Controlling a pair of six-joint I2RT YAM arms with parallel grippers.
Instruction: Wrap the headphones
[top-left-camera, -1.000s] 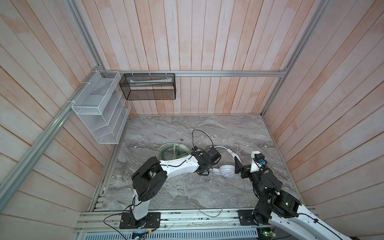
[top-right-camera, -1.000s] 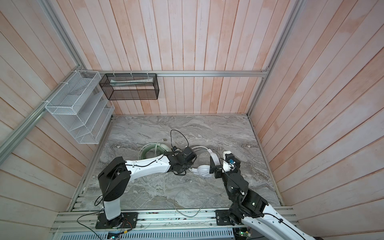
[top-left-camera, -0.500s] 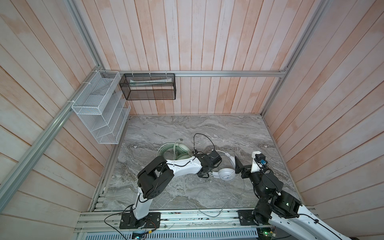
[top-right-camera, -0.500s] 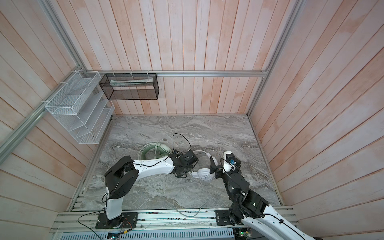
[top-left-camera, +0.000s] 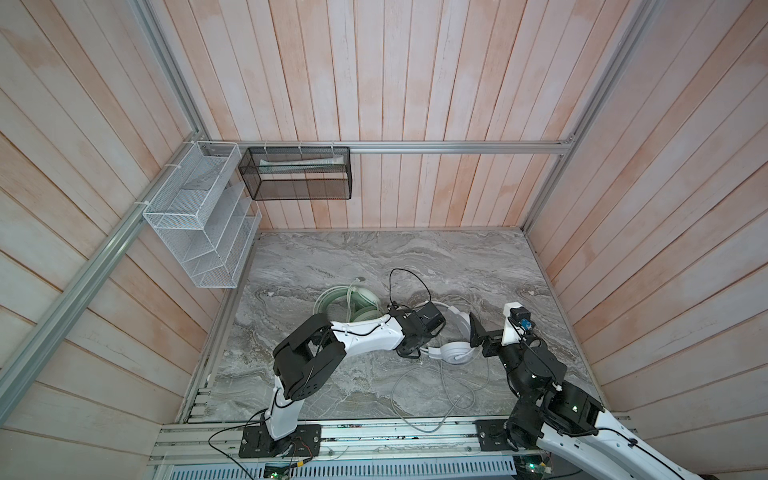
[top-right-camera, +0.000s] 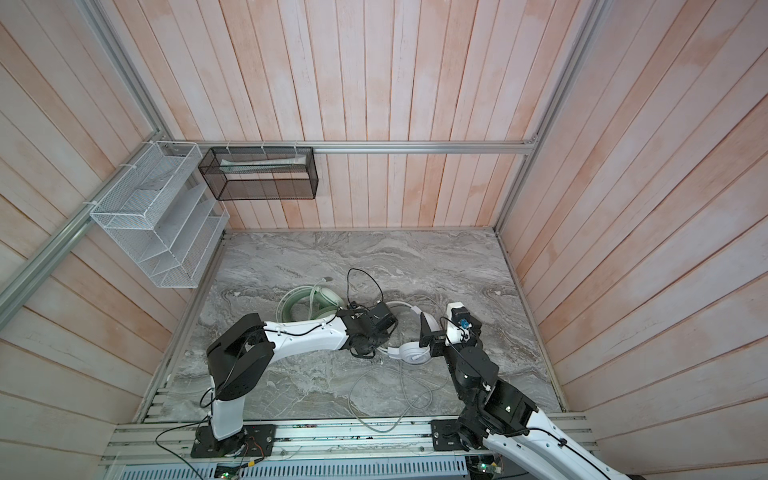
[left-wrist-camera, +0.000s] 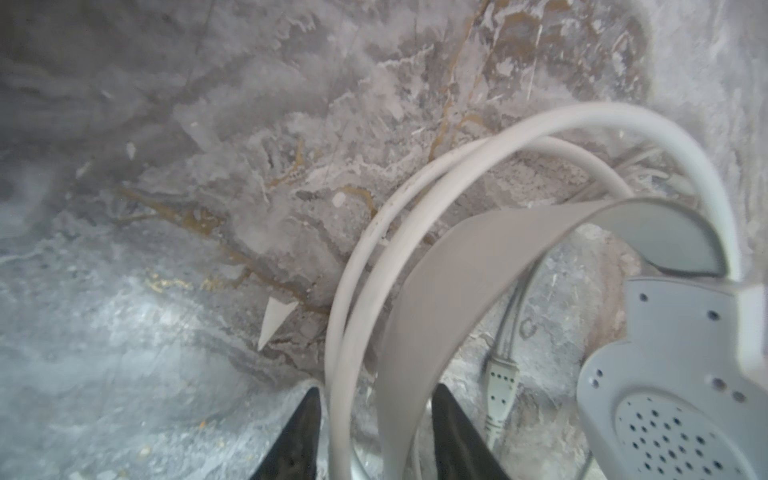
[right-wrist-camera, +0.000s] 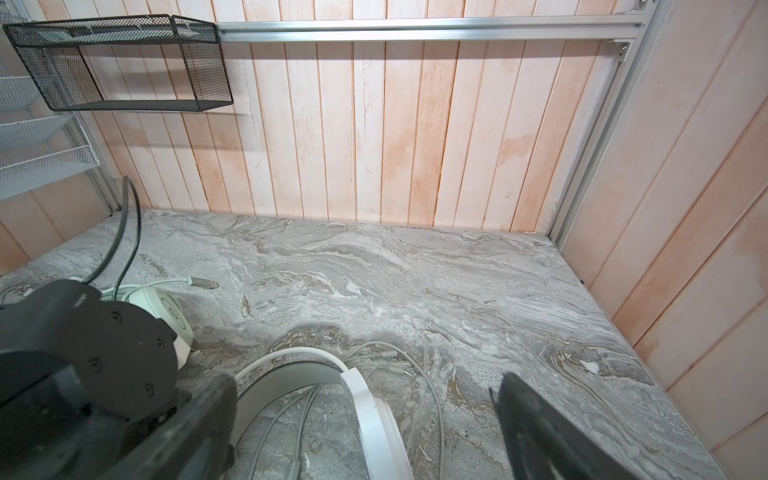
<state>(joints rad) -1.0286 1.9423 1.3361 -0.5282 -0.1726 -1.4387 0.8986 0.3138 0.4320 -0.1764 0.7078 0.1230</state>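
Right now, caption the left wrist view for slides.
Left fingers straddle the flat band and thin hoop of the white headset on the marble tabletop.

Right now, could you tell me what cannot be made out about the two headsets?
Green headset: in both top views the left arm covers its near side.
White headset: one headband end hides under that arm's wrist, both top views.
Left fingers: left wrist view's edge cuts off all but the tips.

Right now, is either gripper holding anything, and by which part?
Nothing is gripped. The left gripper straddles the headband of the white headset, jaws apart; the right gripper is open and empty.
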